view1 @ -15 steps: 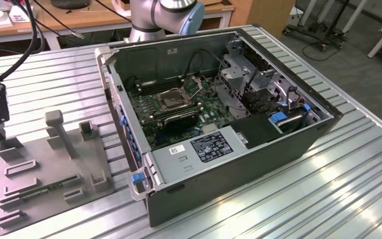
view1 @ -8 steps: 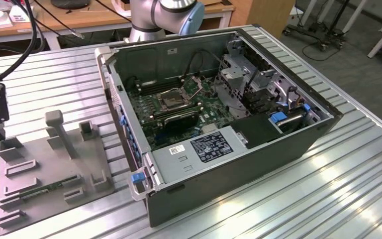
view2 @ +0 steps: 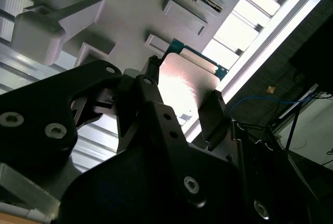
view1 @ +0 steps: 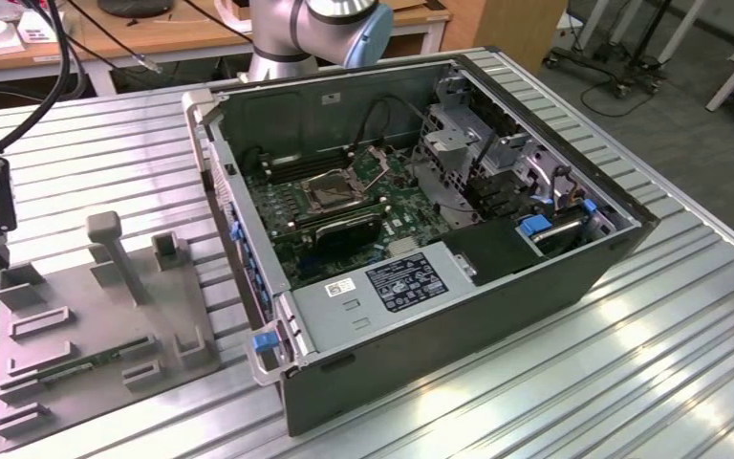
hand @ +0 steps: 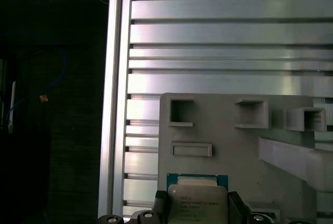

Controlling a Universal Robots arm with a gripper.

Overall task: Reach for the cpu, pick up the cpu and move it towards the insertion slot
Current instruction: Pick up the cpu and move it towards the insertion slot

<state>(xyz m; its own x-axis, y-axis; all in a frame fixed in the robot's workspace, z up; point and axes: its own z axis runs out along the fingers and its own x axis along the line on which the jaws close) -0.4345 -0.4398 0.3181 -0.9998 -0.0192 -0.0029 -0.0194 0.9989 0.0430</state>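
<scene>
You have one cpu (hand: 197,195) in play, and your hand (hand: 196,206) has it. The two black fingers (hand: 159,206) are drawn in against opposite edges of the chip, one on each side, in both wrist views. The chip is a flat square with a pale, glossy metal top and a thin green-blue rim. It sits over the back left corner of the single grey plastic holder (hand: 223,146), as seen in the exterior view. It has left the holder's surface.

The holder is a matte slab with several raised rectangular pockets and one tall post. In the exterior view, one long green memory stick (view1: 87,363) lies in it.

In that view your hand is at the far left edge, well apart from the one open computer case (view1: 495,316). The case stands on the ribbed aluminium desk (view1: 572,363), toward the exterior view's right of the holder. Inside the case lies one insertion slot (view1: 329,194), a square socket with a dark centre and a shiny silver frame. It is set on the green board beside the long black memory slots.
</scene>
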